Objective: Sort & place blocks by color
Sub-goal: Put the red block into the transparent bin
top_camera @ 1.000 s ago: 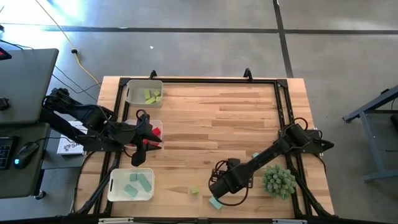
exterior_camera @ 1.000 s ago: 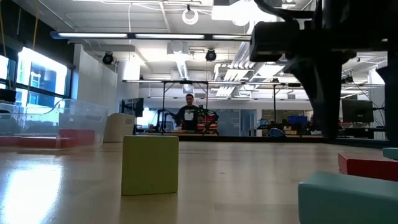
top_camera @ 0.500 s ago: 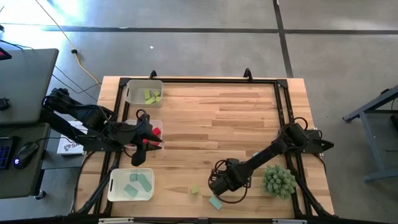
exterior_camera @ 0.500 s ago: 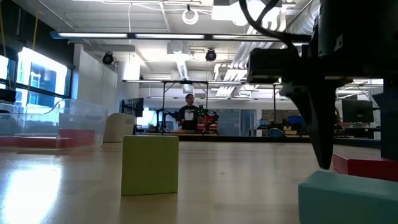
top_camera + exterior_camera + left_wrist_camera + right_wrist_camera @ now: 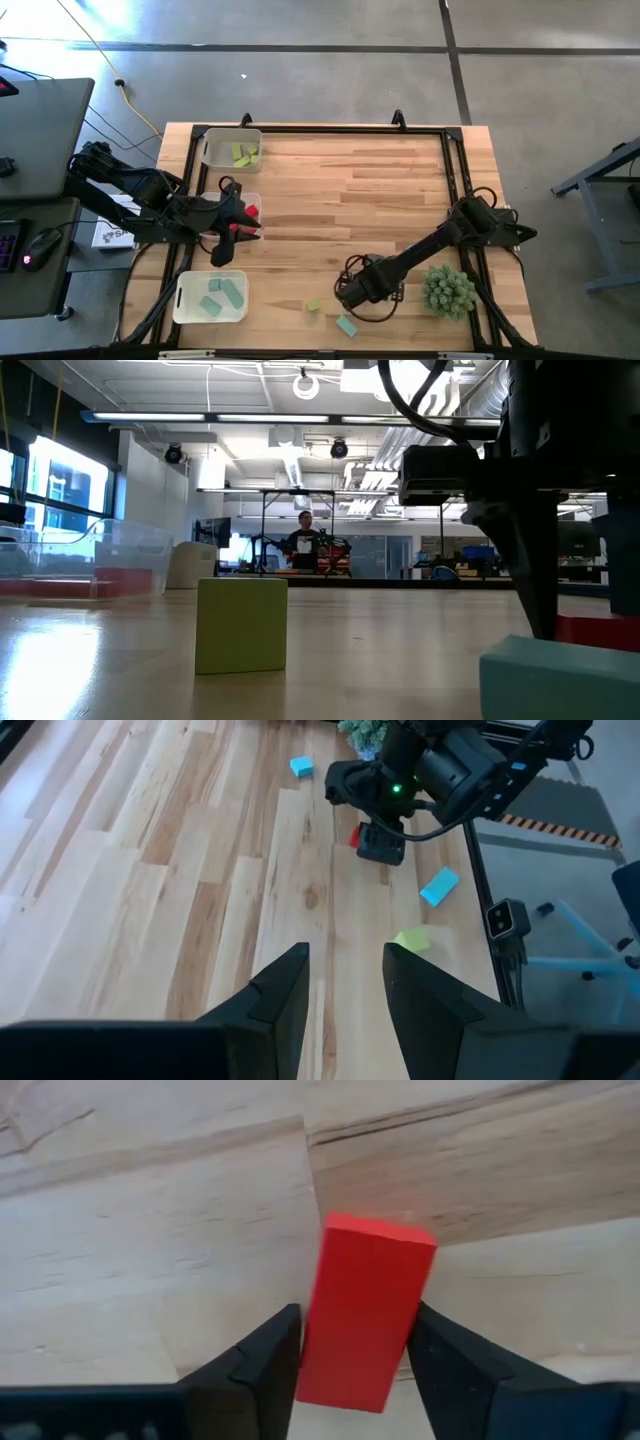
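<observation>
A: Over the last second the right gripper [image 5: 352, 292] has come down toward the near edge of the table [image 5: 380, 180], and its fingers have drawn in around a red bar [image 5: 365, 1310] that lies flat on the wood.

B: Is it held yet?

A: In the right wrist view the two fingers [image 5: 262, 1355] sit against the long sides of the bar, but they're still closing, so I wouldn't call it a grasp yet. The bar is still on the table.

B: And the left gripper [image 5: 345, 982]?

A: Parked over at the left by the middle bin [image 5: 250, 198], which holds red blocks [image 5: 251, 212]. Its fingers stand a little apart and carry nothing.

B: What worries you?

A: The bar sits at a slight slant between the fingers. If they grip off its middle, it may twist or slide out during the lift. Then there's the long carry to the left: a teal block [image 5: 347, 325] and a yellow-green cube [image 5: 313, 305] lie just beside the gripper, nearer the edge, and a low sweep could knock them.

B: And the plant ball [image 5: 448, 290]?

A: To the right, out of the likely path.
</observation>
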Robot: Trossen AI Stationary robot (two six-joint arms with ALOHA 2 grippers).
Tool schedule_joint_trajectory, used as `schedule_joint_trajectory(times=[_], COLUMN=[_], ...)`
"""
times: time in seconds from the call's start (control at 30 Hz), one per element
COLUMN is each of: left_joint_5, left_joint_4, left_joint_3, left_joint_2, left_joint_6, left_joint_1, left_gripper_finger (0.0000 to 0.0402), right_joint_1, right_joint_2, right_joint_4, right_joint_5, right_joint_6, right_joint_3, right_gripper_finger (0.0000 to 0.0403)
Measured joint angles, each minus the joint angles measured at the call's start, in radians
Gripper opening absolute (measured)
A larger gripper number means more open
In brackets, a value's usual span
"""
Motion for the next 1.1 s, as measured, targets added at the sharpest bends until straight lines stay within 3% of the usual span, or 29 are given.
schedule_joint_trajectory(times=[0.37,0.63,0.83,1.1], left_joint_5=[-0.003,0.049,0.076,0.076], left_joint_4=[0.000,0.000,0.005,0.050], left_joint_3=[0.000,0.000,0.000,0.000], left_joint_2=[0.000,0.000,0.000,0.000], left_joint_6=[0.051,0.091,0.154,0.166], left_joint_1=[0.022,0.102,0.166,0.246], left_gripper_finger=[0.0117,0.0117,0.0117,0.0117], right_joint_1=[0.001,0.005,-0.022,-0.125], right_joint_2=[-0.005,-0.075,-0.137,-0.220], right_joint_4=[0.016,0.071,0.148,0.186], right_joint_5=[-0.002,0.148,0.270,0.259], right_joint_6=[-0.025,-0.087,-0.259,-0.617], right_joint_3=[0.007,0.005,0.007,0.007], right_gripper_finger=[0.0110,0.0110,0.0110,0.0110])
